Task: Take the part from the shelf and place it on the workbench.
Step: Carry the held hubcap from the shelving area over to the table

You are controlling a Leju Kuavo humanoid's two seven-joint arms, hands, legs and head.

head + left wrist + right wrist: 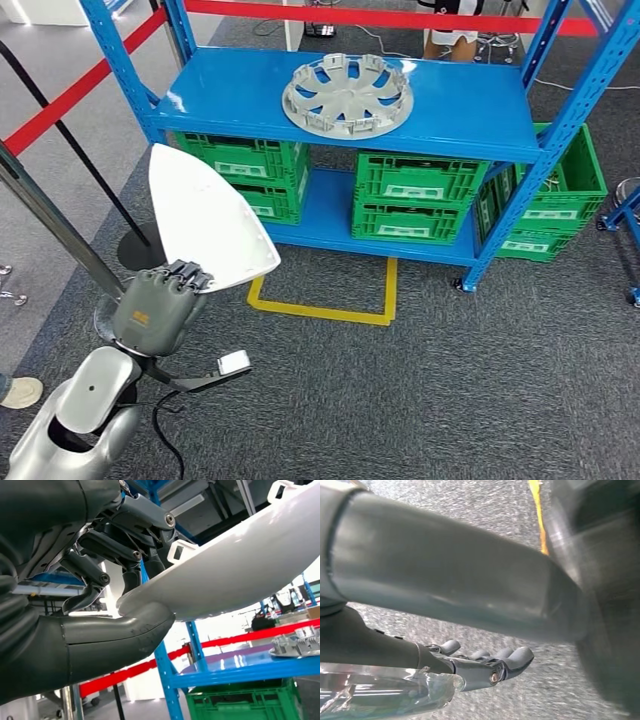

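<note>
The left robot hand (162, 300) holds the white part (204, 215), a big, smooth, flat piece with a rounded tip. The part is already off the blue shelf (249, 95) and sits up in the air, near and to the left of it. The next job is to carry it to the desk and put it down, and I cannot see a desk in these pictures.

To do this well, I think the robot should keep the part level and move slowly. The part is wide and thin, and the hand grips it at one edge, so it could wobble or tip. It should stay clear of the blue shelf post and the dark slanted pole (60, 235) on the left.

In the left wrist view, the thick grey thumb (124, 630) presses one face of the part (241, 565) and the dark fingers (130, 555) curl against the other. So the hand is clamped on the part's edge.

The right robot hand (478, 667) hangs above the grey carpet (471, 495). Its fingers are bent a little and it holds nothing that I can see.

A silver wheel cover (347, 95) lies on the top shelf, well apart from the white part. Green crates (411, 195) sit below it.
</note>
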